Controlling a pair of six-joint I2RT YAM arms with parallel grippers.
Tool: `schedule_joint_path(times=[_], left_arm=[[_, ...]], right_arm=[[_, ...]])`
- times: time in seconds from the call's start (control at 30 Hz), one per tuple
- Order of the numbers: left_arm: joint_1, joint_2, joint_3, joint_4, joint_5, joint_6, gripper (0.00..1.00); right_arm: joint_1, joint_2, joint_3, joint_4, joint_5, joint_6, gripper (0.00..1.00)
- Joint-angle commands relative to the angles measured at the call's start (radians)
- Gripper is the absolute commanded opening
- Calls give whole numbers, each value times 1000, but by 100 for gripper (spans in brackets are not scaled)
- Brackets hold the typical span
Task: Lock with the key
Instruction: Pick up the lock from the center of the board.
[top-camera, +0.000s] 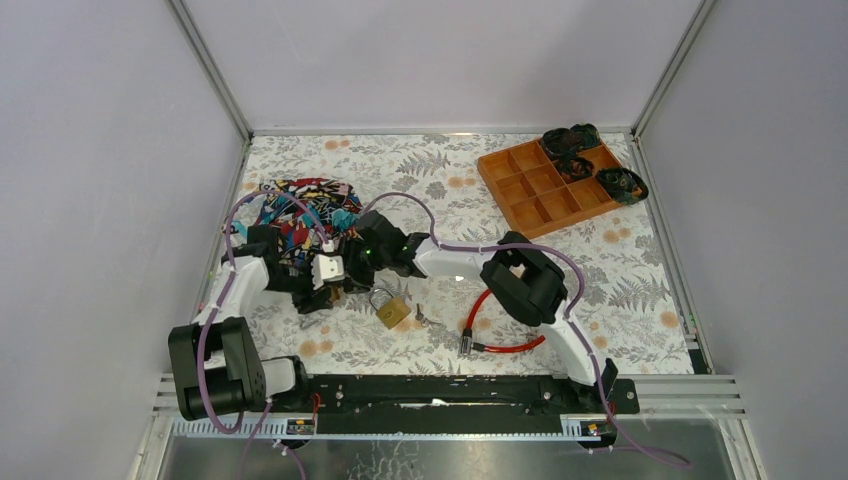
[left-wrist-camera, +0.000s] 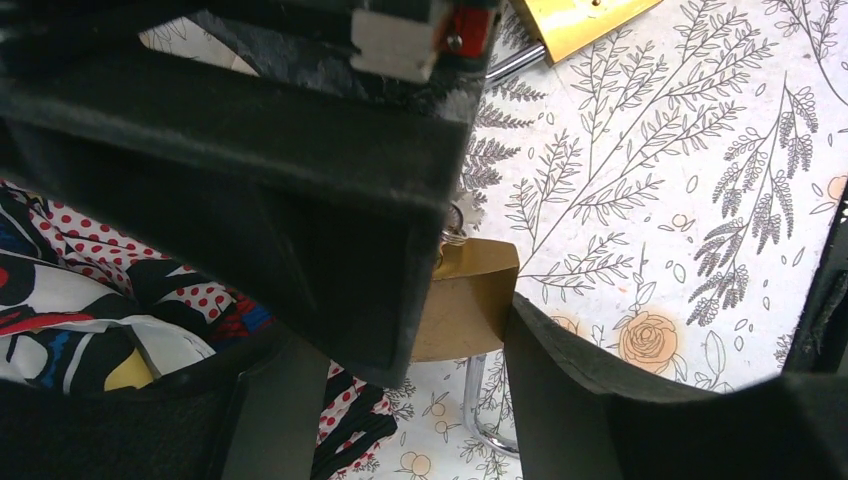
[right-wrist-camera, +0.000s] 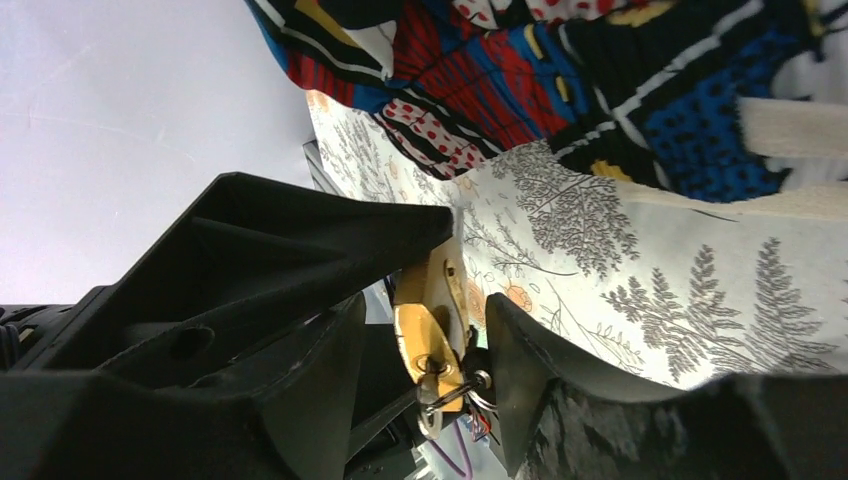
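A brass padlock (left-wrist-camera: 468, 300) sits between my left gripper's (left-wrist-camera: 410, 365) fingers, body up and steel shackle (left-wrist-camera: 478, 405) hanging below; the left gripper (top-camera: 325, 280) is shut on it. In the right wrist view the padlock's (right-wrist-camera: 428, 290) underside faces me. A key (right-wrist-camera: 430, 392) on a wire ring sticks out of its keyhole. My right gripper (right-wrist-camera: 423, 330) straddles that key end, a gap showing on each side, so it is open. From the top view the right gripper (top-camera: 367, 260) meets the left one above the mat, and the held padlock is hidden.
A second brass padlock (top-camera: 393, 311) lies on the mat with a loose key (top-camera: 428, 319) beside it. A red cable lock (top-camera: 500, 325) lies to the right. A patterned cloth (top-camera: 300, 210) is bunched behind the grippers. A wooden compartment tray (top-camera: 545, 190) stands at the back right.
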Motion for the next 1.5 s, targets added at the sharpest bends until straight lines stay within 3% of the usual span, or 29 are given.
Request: schedule_joint_path(times=[0.0,0.1,0.2,0.3,0.4,0.43,0.5,0.53,0.57,0.77,0.9,1.0,1.13,1.27,1.33,1.47], left_arm=[[-8,4,10,53,29,-22,0],[-8,15,21,59,29,-27,0],[-10,15,23,64,28,-29,0],[-9,12,23,64,23,-40,0],[-10,7,33,65,23,-61,2],[-9,7,39,64,24,-73,22],[-10,16,61,24,36,-64,73],[-9,24,80,-20,42,-37,89],[-7,33,97,-80,45,8,97],[22,64,207,-307,25,161,99],[19,-28,148,-213,-45,135,99],[12,-11,122,-188,-66,71,94],[-16,-51,101,-236,10,179,95],[-66,-55,141,26,72,-249,99],[-67,-33,186,10,107,-302,98],[-100,-59,235,-295,195,-18,98]], right_arm=[[20,14,68,-6,-59,21,53],[20,28,60,17,-87,53,47],[20,31,55,32,-92,66,22],[19,40,78,16,-101,57,4],[10,23,68,11,-89,43,0],[4,13,58,17,-85,42,0],[-13,-12,28,34,-78,37,0],[-24,-30,9,48,-73,35,0],[-36,-48,-16,62,-71,33,0],[-95,-161,-140,92,-55,-13,0],[-126,-233,-237,226,-106,-15,0],[-149,-282,-303,307,-165,-12,0],[-188,-407,-430,357,-143,-15,0],[-193,-499,-451,349,-192,-131,0],[-199,-547,-465,338,-207,-142,0],[-221,-660,-481,191,-120,-193,0]])
